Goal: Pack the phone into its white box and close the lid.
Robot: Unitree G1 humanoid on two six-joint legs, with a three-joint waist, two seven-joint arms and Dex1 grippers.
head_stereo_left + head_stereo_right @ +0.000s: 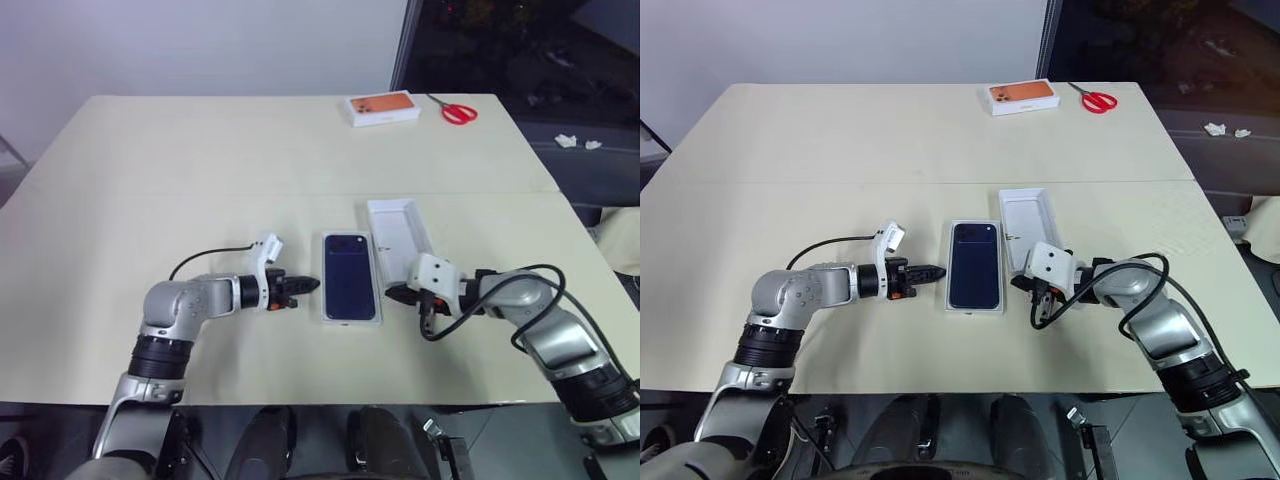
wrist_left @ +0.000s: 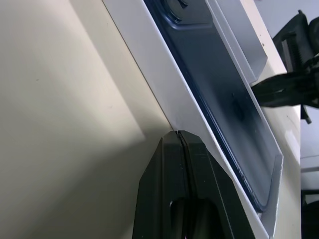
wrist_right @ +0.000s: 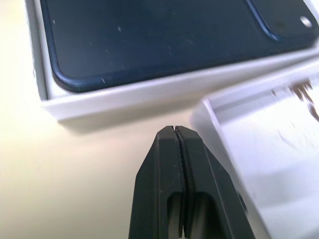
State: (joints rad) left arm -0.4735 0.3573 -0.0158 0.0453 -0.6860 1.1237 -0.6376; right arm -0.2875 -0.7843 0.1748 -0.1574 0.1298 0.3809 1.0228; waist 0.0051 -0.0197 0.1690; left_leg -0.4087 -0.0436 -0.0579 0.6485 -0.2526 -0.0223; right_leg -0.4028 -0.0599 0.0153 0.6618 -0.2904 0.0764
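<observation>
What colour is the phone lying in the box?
Dark navy blue; the phone shows best in the right wrist view, lying in the white box.

The table (image 1: 200, 180) is evenly lit from above, shadows kept soft (a faint one beside the white box (image 3: 124, 94)); the lid (image 3: 269, 164) is blurred close-up.

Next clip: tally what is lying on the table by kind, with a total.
Phones: 1, the phone, lying in the white box
White box trays: 2, the white box and the lid beside it
Box with an orange phone picture: 1
Red scissors: 1
Total: 5
</observation>
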